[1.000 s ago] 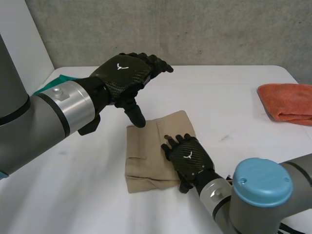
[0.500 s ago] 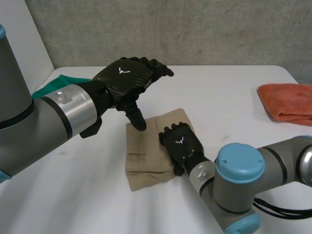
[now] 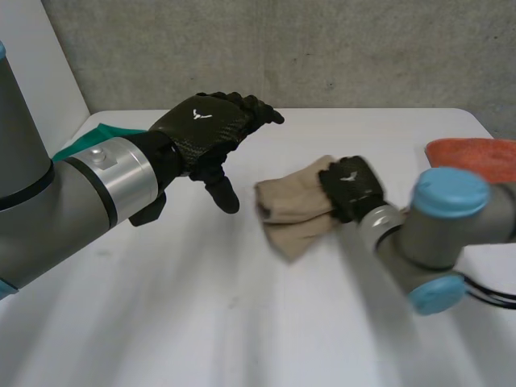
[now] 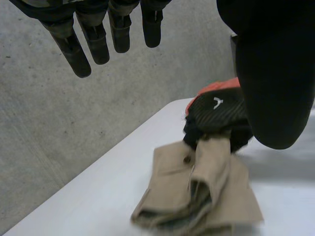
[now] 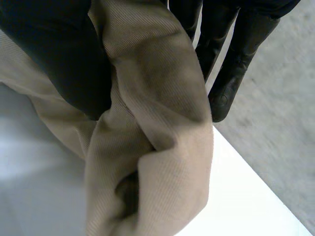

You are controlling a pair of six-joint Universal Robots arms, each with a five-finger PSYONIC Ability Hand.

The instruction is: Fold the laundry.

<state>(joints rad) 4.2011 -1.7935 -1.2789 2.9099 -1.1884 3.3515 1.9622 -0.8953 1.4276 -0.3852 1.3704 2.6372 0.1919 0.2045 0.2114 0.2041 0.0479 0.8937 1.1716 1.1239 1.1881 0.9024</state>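
Head view: left hand (image 3: 211, 129) hangs above the white bench (image 3: 201, 322), nothing in it. Left wrist view shows its fingers (image 4: 71, 49) straight and spread apart, thumb held off to one side, and the tan garment (image 3: 294, 211) lying out beyond the fingertips, not touched by them. Right hand (image 3: 351, 187) has the garment by one end. In the right wrist view a thick fold of the ribbed tan cloth runs between the thumb (image 5: 54, 54) and the fingers (image 5: 231, 64), which are clamped on it. The garment is bunched into loose layers, and the free end runs away from the right fingers toward the left hand. Its lower edge looks to lie on the bench, though contact is hard to confirm. An orange cloth (image 3: 472, 151) sits on the bench on the wrist side of the right hand, well apart from its fingers. A green cloth (image 3: 97, 131) shows behind the left forearm, far back from the left fingers.
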